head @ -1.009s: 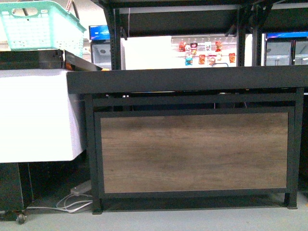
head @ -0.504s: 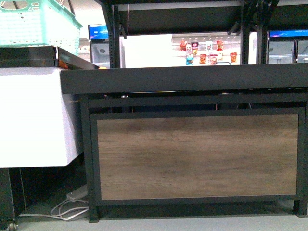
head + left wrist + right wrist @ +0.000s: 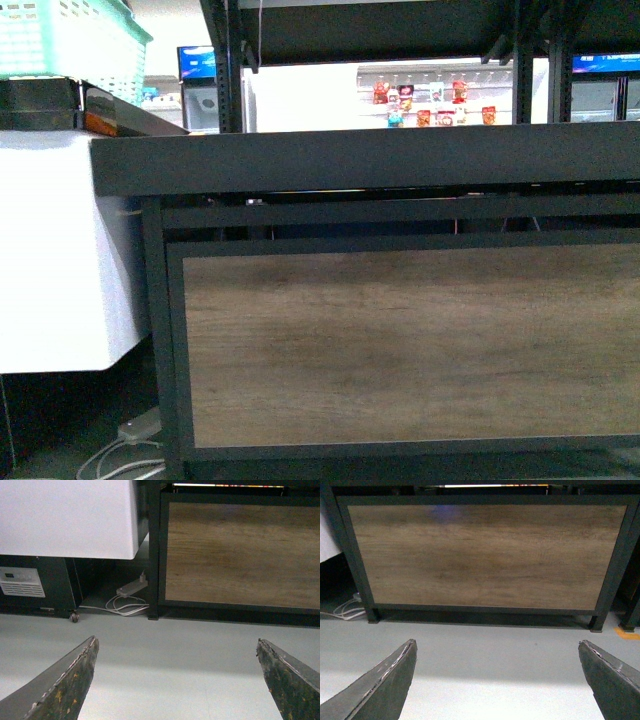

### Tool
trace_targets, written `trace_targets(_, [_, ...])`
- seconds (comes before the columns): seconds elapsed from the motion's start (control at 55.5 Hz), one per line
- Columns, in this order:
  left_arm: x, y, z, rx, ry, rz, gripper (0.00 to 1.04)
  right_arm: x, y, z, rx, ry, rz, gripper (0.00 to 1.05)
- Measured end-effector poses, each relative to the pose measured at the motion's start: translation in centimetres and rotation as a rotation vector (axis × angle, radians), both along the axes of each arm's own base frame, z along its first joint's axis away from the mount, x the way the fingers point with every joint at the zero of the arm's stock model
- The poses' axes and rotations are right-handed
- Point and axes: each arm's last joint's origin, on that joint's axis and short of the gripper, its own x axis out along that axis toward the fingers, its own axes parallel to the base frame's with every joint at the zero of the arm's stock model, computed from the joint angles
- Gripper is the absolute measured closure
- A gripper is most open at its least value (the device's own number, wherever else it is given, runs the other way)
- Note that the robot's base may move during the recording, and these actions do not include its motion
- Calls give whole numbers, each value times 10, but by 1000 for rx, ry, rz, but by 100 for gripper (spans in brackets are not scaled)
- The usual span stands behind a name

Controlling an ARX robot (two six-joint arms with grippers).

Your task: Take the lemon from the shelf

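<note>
The shelf [image 3: 400,160] is a black metal-framed stand with a brown wood-grain front panel [image 3: 410,345]; it fills the front view. Its tray edge is at eye level, so the tray top is hidden. The lemon is out of view in every frame. Neither arm shows in the front view. My left gripper [image 3: 176,647] is open and empty above the grey floor, facing the shelf's left post [image 3: 153,555]. My right gripper [image 3: 496,647] is open and empty above the floor, facing the wood panel [image 3: 485,555].
A white cabinet [image 3: 60,250] stands left of the shelf, with a teal basket [image 3: 60,35] on top. A power strip and white cables [image 3: 131,600] lie on the floor by the shelf's left leg. Snack packs [image 3: 430,100] hang on a far wall.
The front view has drawn closer to the shelf; the wood panel looks larger and the white cabinet and basket have slid left.
</note>
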Motion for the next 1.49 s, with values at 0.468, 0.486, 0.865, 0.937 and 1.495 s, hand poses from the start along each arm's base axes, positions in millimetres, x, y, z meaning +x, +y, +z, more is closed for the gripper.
trace_targets(0.468, [0,0,0,0,0,0,8,0,0,0,0,0,0,7])
trace_targets(0.486, [0,0,0,0,0,0,8,0,0,0,0,0,1,7])
trace_targets(0.865, [0,0,0,0,0,0,8,0,0,0,0,0,0,7])
trace_targets(0.937, [0,0,0,0,0,1,8,0,0,0,0,0,1,7])
trace_targets(1.495, [0,0,0,0,0,0,8,0,0,0,0,0,1,7])
